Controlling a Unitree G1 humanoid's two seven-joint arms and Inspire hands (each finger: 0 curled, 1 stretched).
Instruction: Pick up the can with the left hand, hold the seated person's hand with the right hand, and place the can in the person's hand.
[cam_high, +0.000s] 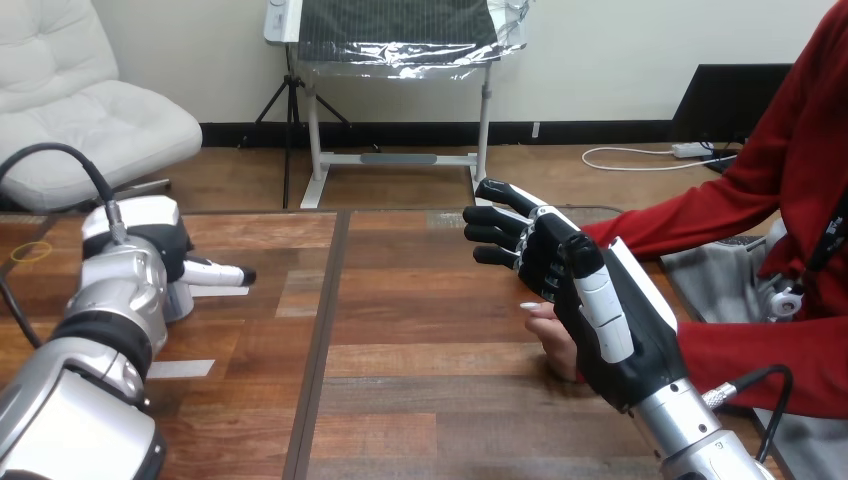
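A wooden table (430, 400) of brown planks is seen, split by a dark seam (318, 340) that runs from the near edge to the far edge. Left of the seam, a white tape strip (182, 368) is stuck flat on the wood near the left forearm, and a second tape strip (222, 291) is seen farther back, just beside the left hand (150, 240). A thin yellow ring (31, 251) is laid on the boards at the far left.

The left hand is held low over the table's left part, well apart from the seam. Whether its grasp is open or closed cannot be told, and whether the can is covered by that hand cannot be told either.

Right of the seam, the right hand (620, 350) is raised above the planks with its thumb side turned to the camera. Its fingers (500, 228) are stretched out toward the left, relaxed and spread, closed on nothing. The person's hand (556, 345) is seen just past the edge of that palm, low over the wood, largely hidden behind it. Whether the two are touching cannot be told.
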